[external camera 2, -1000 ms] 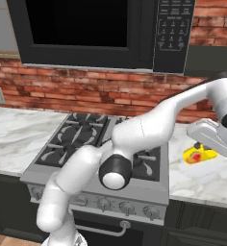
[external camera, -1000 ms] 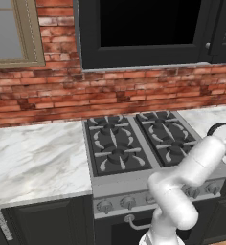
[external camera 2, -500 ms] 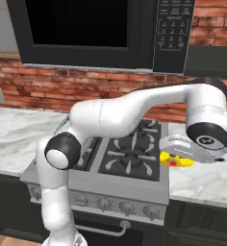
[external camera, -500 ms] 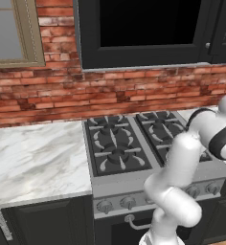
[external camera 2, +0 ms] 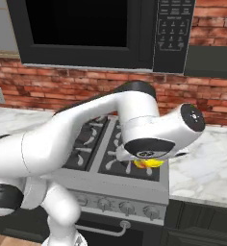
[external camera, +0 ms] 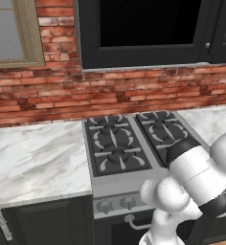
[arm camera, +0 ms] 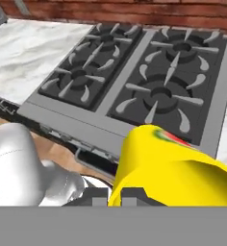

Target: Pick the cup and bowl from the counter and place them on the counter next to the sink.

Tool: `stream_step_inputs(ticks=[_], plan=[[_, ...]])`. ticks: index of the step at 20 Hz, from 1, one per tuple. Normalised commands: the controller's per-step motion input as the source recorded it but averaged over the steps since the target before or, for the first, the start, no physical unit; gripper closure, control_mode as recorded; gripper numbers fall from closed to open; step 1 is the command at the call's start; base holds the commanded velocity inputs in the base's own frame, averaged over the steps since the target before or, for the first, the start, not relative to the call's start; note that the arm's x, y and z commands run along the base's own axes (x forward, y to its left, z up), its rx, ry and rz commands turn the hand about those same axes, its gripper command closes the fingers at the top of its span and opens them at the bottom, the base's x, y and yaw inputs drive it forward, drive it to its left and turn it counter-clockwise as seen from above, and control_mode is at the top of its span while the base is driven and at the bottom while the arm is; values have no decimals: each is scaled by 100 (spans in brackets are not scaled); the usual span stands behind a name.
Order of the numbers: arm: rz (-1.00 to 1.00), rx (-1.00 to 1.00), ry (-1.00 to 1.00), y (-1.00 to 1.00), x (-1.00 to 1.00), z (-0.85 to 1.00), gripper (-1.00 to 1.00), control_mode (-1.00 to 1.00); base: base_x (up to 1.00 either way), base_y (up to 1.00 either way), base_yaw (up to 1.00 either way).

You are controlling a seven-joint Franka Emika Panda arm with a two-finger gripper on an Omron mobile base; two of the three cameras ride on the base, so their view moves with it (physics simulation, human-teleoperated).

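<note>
Currently the cup (arm camera: 170,168), a yellow tumbler with a red-orange mark on its side, sits large at the lower right of the hand view, right against the gripper (arm camera: 114,196) at the bottom edge. The pincer looks clamped on the cup, fingers narrow around it, though the tips are mostly hidden. In the right base view a sliver of yellow shows at centre, just under the arm's wrist, above the front right corner of the stove (external camera 2: 106,158).

Judging by this, the cup is being carried, lifted over the stove rather than resting on anything, presumably on its way toward the sink. No sink or bowl can be made out.

The stove, a dark four-burner cooktop with knobs along its front, lies across the upper half of the hand view. White marble counter (external camera: 33,162) flanks it, at the left of the left base view and at the right of the right base view. Red brick wall (external camera: 62,95) runs behind, with a black microwave (external camera 2: 101,33) at the top.

The microwave's keypad at upper right carries small markings, too blurred to read. No other writing or brand is legible.
</note>
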Motion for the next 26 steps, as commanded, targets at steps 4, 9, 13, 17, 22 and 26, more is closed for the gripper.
stream_step_inputs(ticks=[4, 9, 13, 17, 22, 26], plan=[[-14, -25, 13, 82, 43, 26, 100, -100, 0, 0, 0], [-23, -15, 34, 60, 34, -14, 100, -100, 0, 0, 0], [-35, -6, 27, 6, 16, -20, 100, -100, 0, 0, 0], [-31, 0, 6, 15, 11, -2, 100, -100, 0, 0, 0], [-16, 0, 0, 51, 9, 14, 100, -100, 0, 0, 0], [-3, 0, 0, 64, 0, 3, 100, -100, 0, 0, 0]])
